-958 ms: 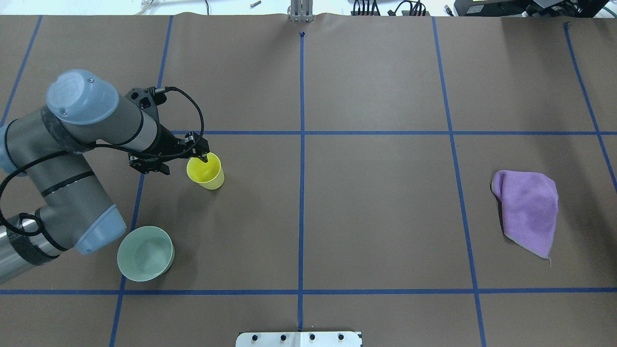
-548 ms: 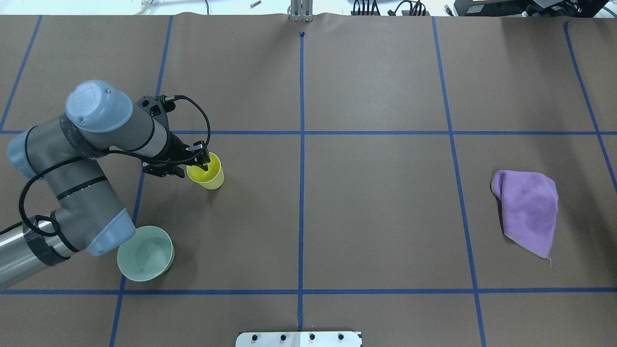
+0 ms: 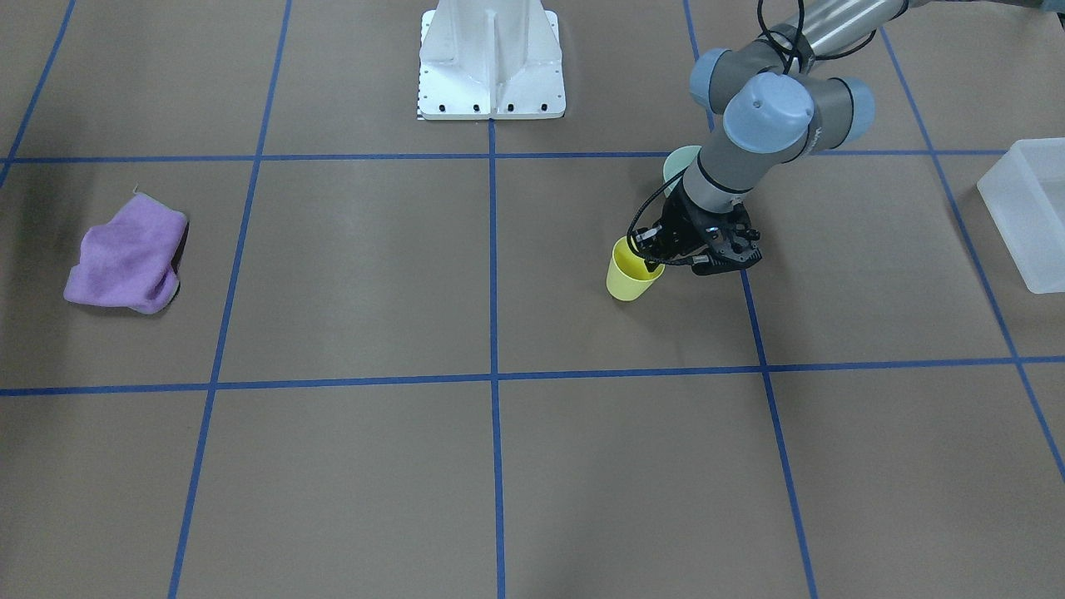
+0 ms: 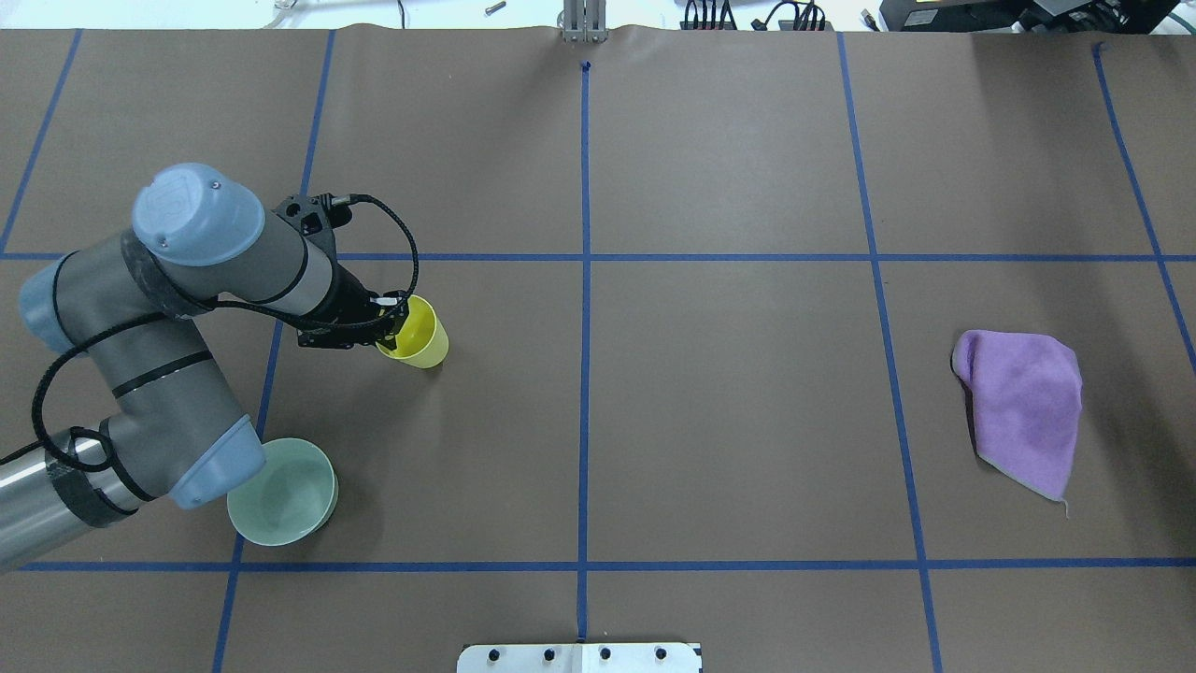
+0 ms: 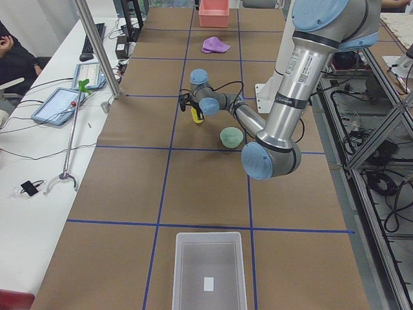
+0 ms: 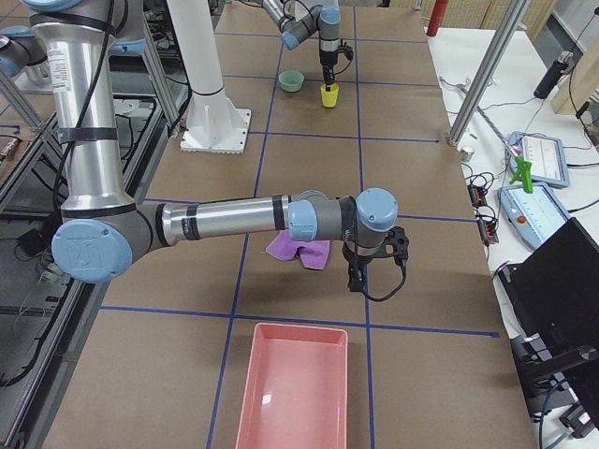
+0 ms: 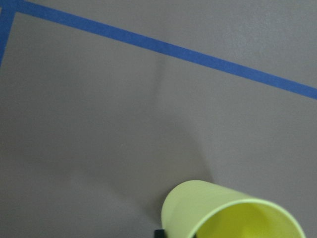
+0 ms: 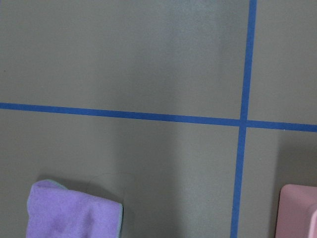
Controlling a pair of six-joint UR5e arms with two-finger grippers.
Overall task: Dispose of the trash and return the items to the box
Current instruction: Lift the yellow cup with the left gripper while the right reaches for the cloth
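Note:
The small yellow cup (image 4: pixel 422 338) is left of the table's middle, tilted, with its mouth toward my left gripper; it also shows in the front view (image 3: pixel 626 279) and the left wrist view (image 7: pixel 223 210). My left gripper (image 4: pixel 392 319) is shut on the cup's rim, one finger inside it. The pale-green bowl (image 4: pixel 280 494) stands upright near the left arm's elbow. The frosted translucent box (image 3: pixel 1027 216) sits beyond the robot's left end of the table and is empty (image 5: pixel 210 274). My right gripper (image 6: pixel 374 267) hovers beside the purple cloth; I cannot tell if it is open.
A crumpled purple cloth (image 4: pixel 1023 407) lies on the robot's right side. A pink tray (image 6: pixel 295 388) sits beyond it at the right end. The white pedestal base (image 3: pixel 491 62) stands at the robot's edge. Blue tape lines cross the brown table.
The left arm has swung right and lowered onto the cup's rim. The cup has shifted a little to the right and now leans over.

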